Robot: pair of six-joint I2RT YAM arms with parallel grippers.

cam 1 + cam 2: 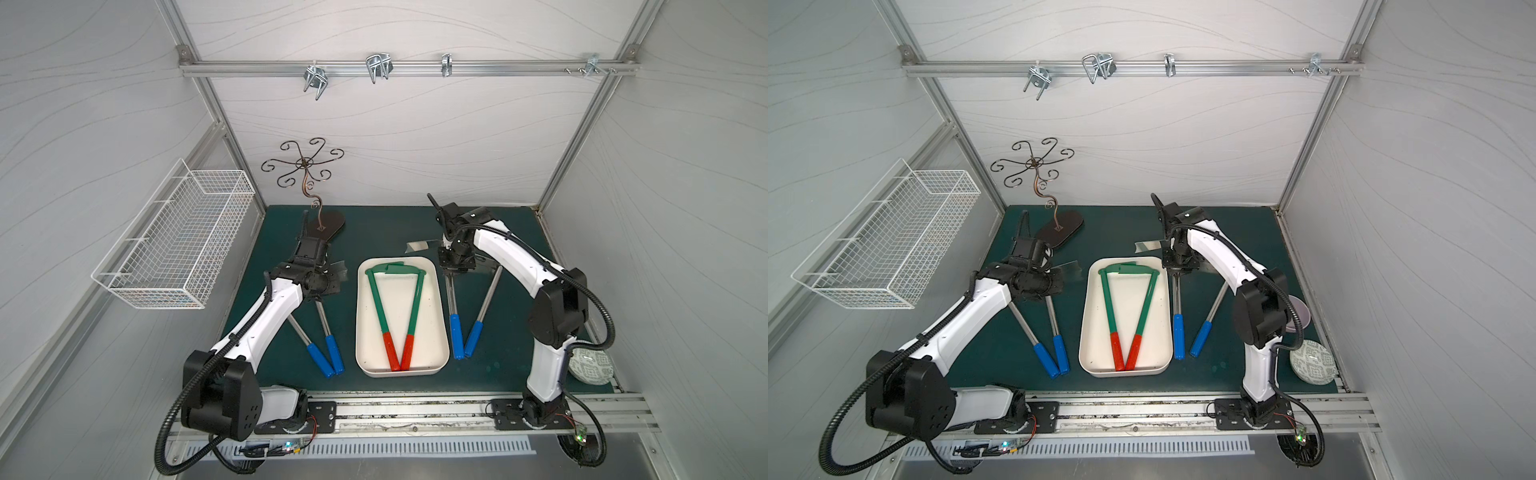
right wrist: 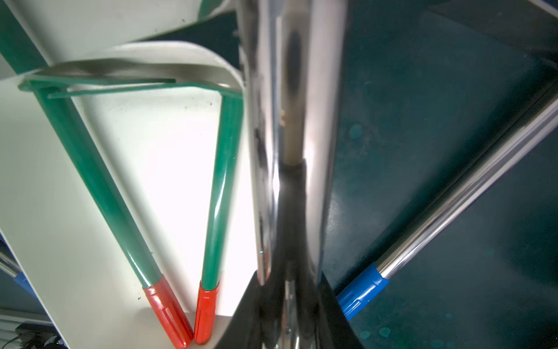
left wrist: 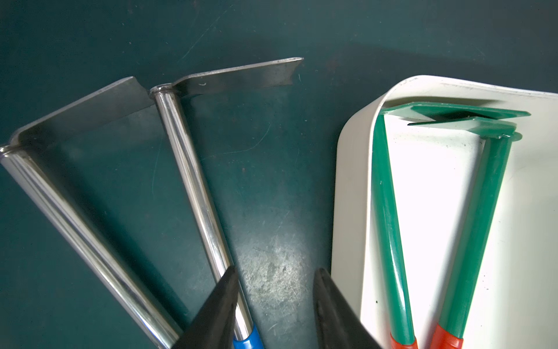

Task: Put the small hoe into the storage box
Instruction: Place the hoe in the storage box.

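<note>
Nearest you, the front rail [image 1: 415, 409] carries both arm bases. Beyond it the storage box [image 1: 397, 303] sits at the middle of the desk [image 1: 374, 224]. Two green hoes [image 1: 379, 305] with red grips already lie inside it, forming a V.

Just right of the box, your right pincer [image 2: 290, 290] is clamped tight on the steel shaft of a blue-handled hoe [image 1: 452, 303]. That hoe runs alongside the box, outside it; its head end is lifted off the desk. A second blue-handled hoe [image 1: 483, 307] lies further right.

Left of the box, your left pincer [image 3: 276, 272] hangs partly open, holding nothing. One finger [image 3: 217, 308] crosses the shaft of the nearer of two more steel hoes [image 3: 193, 181].

Beyond the box's far left corner stands a scrolled metal stand [image 1: 309, 166]. A wire basket [image 1: 174, 241] hangs on the wall left of the box.
</note>
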